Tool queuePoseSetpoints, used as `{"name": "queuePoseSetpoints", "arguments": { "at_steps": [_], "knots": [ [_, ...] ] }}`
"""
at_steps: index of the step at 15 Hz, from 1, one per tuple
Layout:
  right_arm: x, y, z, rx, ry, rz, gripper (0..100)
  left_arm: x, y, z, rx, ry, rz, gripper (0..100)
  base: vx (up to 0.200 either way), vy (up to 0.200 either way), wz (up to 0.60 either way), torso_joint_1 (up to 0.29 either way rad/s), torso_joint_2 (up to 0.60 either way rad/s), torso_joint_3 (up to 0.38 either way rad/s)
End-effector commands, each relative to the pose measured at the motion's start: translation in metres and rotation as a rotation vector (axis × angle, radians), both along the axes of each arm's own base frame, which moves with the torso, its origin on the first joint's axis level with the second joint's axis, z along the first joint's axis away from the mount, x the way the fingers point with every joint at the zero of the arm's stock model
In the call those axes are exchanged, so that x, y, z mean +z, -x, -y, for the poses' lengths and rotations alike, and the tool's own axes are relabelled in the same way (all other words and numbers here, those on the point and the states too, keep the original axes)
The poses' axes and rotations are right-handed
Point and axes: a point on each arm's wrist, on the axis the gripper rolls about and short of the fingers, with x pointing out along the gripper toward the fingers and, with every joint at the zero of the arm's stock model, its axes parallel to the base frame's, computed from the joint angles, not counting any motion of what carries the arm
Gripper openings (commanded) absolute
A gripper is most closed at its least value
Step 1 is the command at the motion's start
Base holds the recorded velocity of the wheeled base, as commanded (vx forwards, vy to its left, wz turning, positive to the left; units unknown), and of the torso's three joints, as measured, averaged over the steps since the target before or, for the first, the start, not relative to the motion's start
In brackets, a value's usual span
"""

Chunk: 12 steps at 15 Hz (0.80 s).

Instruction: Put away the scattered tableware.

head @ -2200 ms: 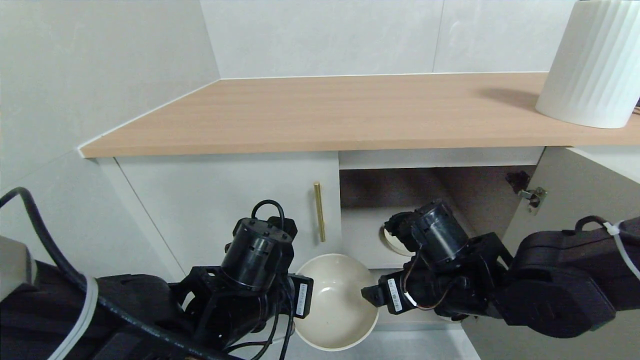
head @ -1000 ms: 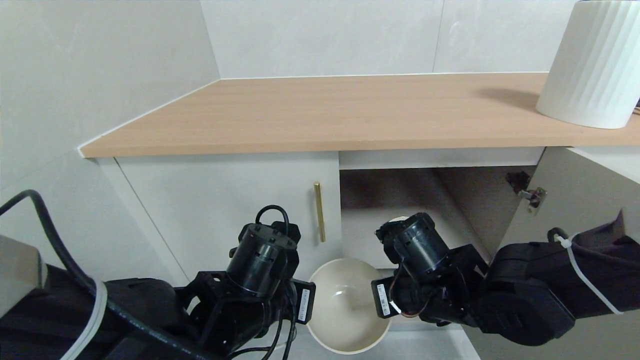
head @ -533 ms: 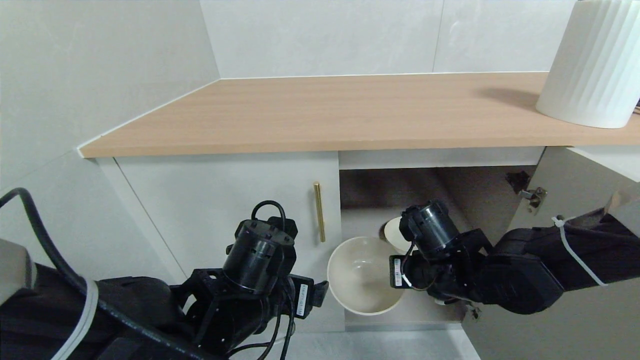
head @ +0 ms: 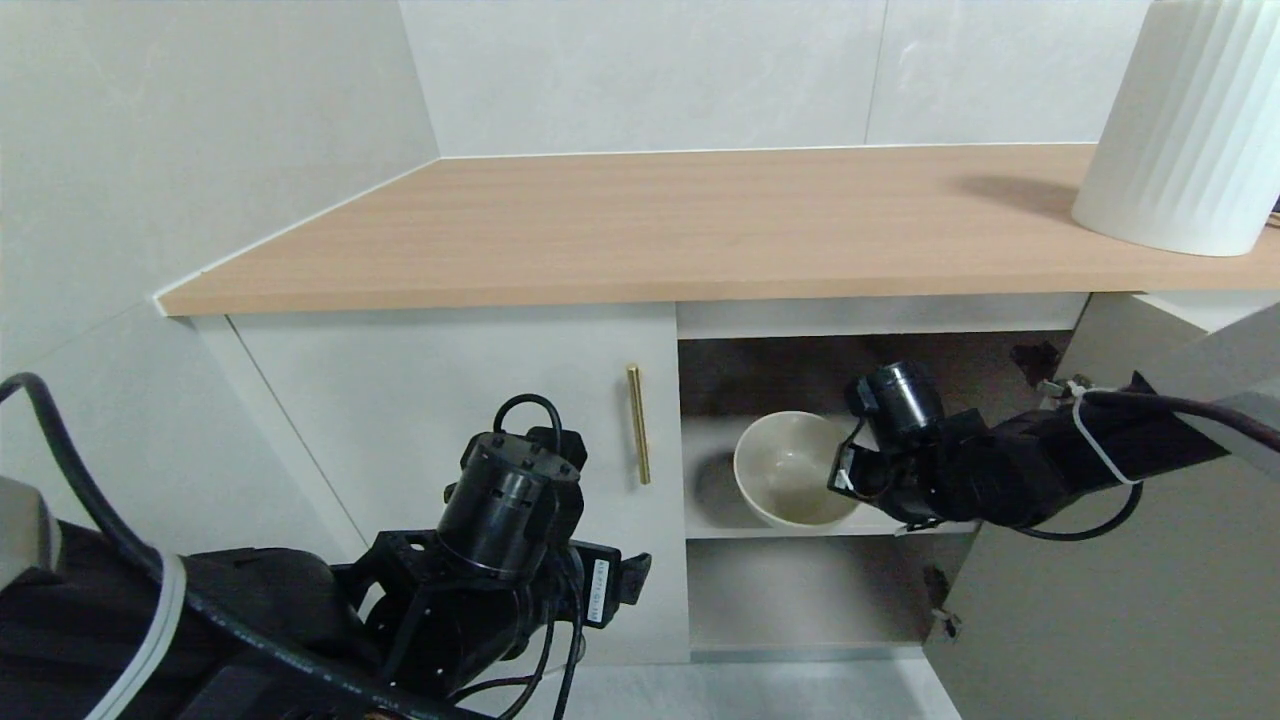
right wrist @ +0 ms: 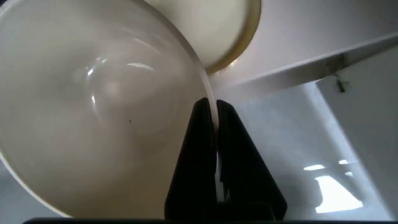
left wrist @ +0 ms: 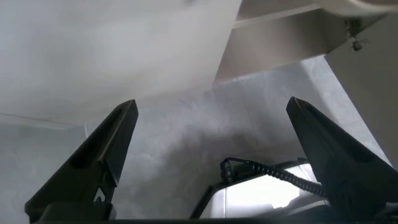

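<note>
One side idle: L gripper [left wrist: 211, 146] is hanging fingers apart, empty, low before cabinet [head: 450, 400]. R gripper [right wrist: 214, 121] is pinching bowl [head: 790, 485] rim inside cabinet, bowl at shelf [head: 715, 527] by a dish [right wrist: 233, 31]. Looks nearly done; release, withdrawal pending.

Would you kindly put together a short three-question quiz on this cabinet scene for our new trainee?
1. True or false: the right gripper is shut on the rim of the bowl.
2. The left gripper is: A) open and empty; B) shut on a spoon; C) shut on a plate.
3. Fill in: the cabinet door with the gold handle is ____.
Key: 1 true; 2 A; 3 closed.
</note>
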Motion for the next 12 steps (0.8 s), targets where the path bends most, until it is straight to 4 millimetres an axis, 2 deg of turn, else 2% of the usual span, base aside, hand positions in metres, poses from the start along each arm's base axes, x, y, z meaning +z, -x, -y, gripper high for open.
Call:
{"name": "queuePoseSetpoints", "arguments": {
  "at_steps": [1,4,7,10,12],
  "knots": [
    [-0.008,-0.019,0.008,-0.059,-0.025,0.002,0,0.001,0.000,0.000,0.000,0.002,0.002,100,0.000,0.000,0.00,0.000,0.00,0.000],
    [-0.014,-0.040,0.022,-0.146,-0.041,0.022,0,0.001,-0.001,0.000,0.010,0.015,0.002,100,0.000,0.000,0.00,0.000,0.00,0.000],
    [-0.023,-0.052,0.031,-0.176,-0.032,0.017,0,0.001,-0.001,0.000,0.012,0.015,0.002,100,0.000,0.000,0.00,0.000,0.00,0.000],
    [-0.035,-0.058,0.030,-0.177,-0.022,0.000,0,0.001,-0.001,0.000,0.013,0.016,0.002,100,0.000,0.000,0.00,0.000,0.00,0.000],
    [-0.036,-0.063,0.033,-0.189,-0.023,0.005,0,0.001,-0.001,0.000,0.013,0.016,0.002,100,0.000,0.000,0.00,0.000,0.00,0.000]
  ]
}}
